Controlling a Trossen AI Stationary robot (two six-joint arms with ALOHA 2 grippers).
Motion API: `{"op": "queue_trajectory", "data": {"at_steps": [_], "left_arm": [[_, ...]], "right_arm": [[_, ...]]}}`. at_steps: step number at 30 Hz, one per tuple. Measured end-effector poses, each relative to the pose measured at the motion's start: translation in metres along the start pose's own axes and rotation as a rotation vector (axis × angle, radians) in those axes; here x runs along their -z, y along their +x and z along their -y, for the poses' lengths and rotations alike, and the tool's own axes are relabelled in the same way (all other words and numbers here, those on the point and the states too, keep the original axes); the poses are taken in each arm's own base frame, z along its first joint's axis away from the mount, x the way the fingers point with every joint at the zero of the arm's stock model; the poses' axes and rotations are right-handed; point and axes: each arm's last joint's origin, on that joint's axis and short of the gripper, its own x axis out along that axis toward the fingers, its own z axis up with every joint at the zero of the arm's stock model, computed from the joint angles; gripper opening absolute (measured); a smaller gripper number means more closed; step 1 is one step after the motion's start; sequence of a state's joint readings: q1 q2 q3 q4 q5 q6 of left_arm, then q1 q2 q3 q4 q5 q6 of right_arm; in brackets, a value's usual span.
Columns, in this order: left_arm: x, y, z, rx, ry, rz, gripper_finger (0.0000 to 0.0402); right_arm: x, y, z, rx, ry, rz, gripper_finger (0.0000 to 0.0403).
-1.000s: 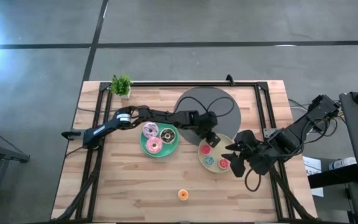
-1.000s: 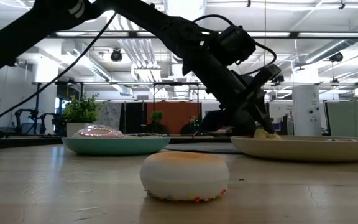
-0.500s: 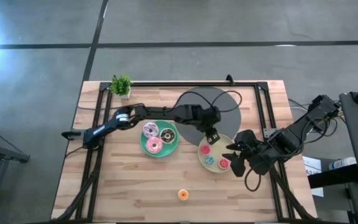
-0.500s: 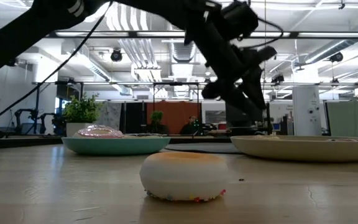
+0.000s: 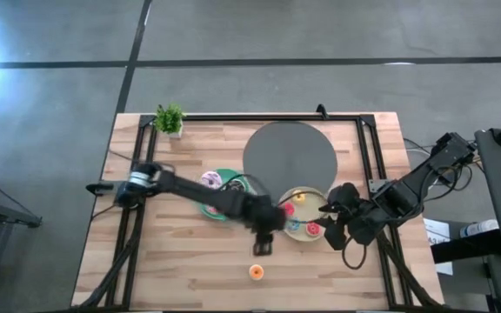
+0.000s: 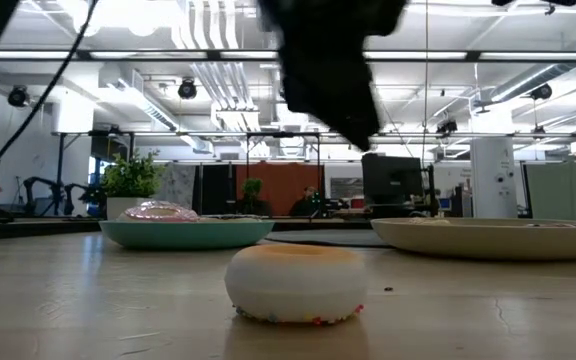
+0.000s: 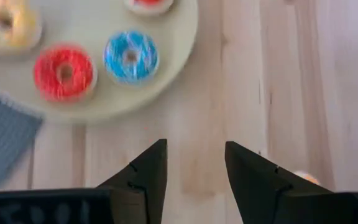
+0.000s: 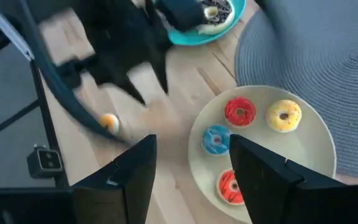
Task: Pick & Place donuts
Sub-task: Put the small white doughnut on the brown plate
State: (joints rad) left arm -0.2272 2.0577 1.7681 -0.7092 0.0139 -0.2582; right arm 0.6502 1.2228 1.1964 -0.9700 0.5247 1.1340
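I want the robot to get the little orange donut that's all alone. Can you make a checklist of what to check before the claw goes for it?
1. Left claw open: ok, a clear gap shows between its fingers.
2. Left claw empty: ok, nothing held.
3. Orange donut free to reach: ok, it lies alone on the wooden table.
4. Left claw lined up above the donut: not ok, in the high view it is up-table of it.
5. Room on the pale-yellow plate: ok, four donuts and bare space.
6. Right claw out of the way: ok, at that plate's right edge.
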Motion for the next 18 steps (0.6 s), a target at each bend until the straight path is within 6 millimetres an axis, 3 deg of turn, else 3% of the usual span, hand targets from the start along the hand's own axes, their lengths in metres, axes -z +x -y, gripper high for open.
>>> {"op": "queue_trajectory", "data": {"at_steps": [4,8,14,18], "left_arm": [[0.044,-0.009,0.021,-0.012,0.021,0.114,0.0135],[0.084,-0.014,0.037,0.041,0.029,0.192,0.0135],[0.128,-0.011,0.053,0.033,-0.038,0.125,0.0135],[0.142,-0.014,0.064,0.041,-0.077,0.104,0.0135]], "right_arm": [[0.007,0.01,-0.003,-0.017,-0.061,-0.075,0.0194],[0.019,0.033,-0.015,-0.047,-0.12,-0.181,0.0194],[0.041,0.087,-0.053,-0.129,-0.328,-0.274,0.0194],[0.056,0.119,-0.076,-0.102,-0.561,-0.318,0.0194]]}}
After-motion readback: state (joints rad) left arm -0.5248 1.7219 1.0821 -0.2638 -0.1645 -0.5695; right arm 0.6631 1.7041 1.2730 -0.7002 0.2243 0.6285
